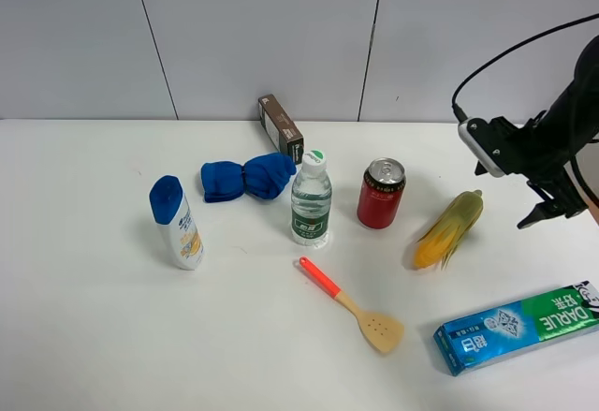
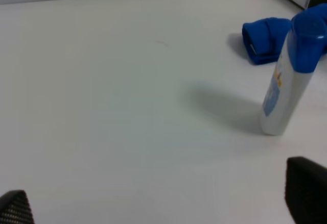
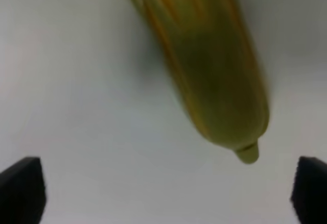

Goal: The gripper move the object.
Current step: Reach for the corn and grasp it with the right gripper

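Observation:
The ear of corn (image 1: 451,227) lies on the white table, right of the red can, its green tip pointing to the back right. My right gripper (image 1: 552,207) hangs above the table just right of the corn's tip, open and empty. In the right wrist view the corn (image 3: 209,66) fills the middle, blurred, with its tip between my two dark fingertips (image 3: 20,188), which stand wide apart. My left gripper (image 2: 153,203) is open and empty over bare table; only its fingertips (image 2: 306,183) show. It is out of the exterior view.
A red can (image 1: 380,193), a water bottle (image 1: 311,199), a blue cloth (image 1: 247,177), a brown box (image 1: 280,127), a blue-capped white bottle (image 1: 177,223), an orange-handled spatula (image 1: 352,305) and a toothpaste box (image 1: 518,326) are on the table. The white bottle (image 2: 286,76) and cloth (image 2: 265,40) show in the left wrist view.

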`<state>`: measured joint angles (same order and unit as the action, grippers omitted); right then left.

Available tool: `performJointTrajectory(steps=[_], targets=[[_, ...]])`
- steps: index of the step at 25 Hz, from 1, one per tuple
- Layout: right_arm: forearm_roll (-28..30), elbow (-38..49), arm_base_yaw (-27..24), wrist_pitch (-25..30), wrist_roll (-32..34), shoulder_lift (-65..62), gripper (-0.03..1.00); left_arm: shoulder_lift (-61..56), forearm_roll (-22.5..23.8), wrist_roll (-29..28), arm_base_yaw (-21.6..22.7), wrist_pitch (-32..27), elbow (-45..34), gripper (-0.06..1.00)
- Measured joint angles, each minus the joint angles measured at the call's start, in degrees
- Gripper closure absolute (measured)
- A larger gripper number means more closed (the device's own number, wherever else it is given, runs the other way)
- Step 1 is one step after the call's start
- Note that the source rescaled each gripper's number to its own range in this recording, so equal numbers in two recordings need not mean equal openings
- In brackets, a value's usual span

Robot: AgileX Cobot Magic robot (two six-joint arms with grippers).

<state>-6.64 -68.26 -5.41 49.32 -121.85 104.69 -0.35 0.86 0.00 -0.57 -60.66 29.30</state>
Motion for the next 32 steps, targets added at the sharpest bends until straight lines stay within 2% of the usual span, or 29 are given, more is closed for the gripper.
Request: performJointTrajectory(steps=[7, 18, 25, 27, 29, 30, 32], targets=[[-0.4, -0.4, 0.0, -1.6, -2.7, 4.2, 0.16, 0.0, 0.0, 0.0, 0.0, 0.0, 0.0, -0.06], [-0.9, -0.5, 6.6, -4.2, -1.9, 7.6, 0.16, 0.0, 0.0, 0.0, 0.0, 0.0, 0.0, -0.06], [0.3, -0.5, 7.3, -5.4, -1.1, 10.3, 0.17, 0.0, 0.0, 0.0, 0.0, 0.0, 0.0, -0.06], [0.9, -0.5, 7.3, -5.5, -0.9, 10.8, 0.21, 0.0, 0.0, 0.0, 0.0, 0.0, 0.0, -0.06], [1.3, -0.5, 7.3, -5.5, -0.4, 11.2, 0.32, 0.0, 0.0, 0.0, 0.0, 0.0, 0.0, -0.06], [1.3, -0.5, 7.3, -5.5, -0.2, 11.4, 0.38, 0.0, 0.0, 0.0, 0.0, 0.0, 0.0, -0.06], [1.4, -0.5, 7.3, -5.5, 0.1, 11.6, 0.61, 0.0, 0.0, 0.0, 0.0, 0.0, 0.0, -0.06]])
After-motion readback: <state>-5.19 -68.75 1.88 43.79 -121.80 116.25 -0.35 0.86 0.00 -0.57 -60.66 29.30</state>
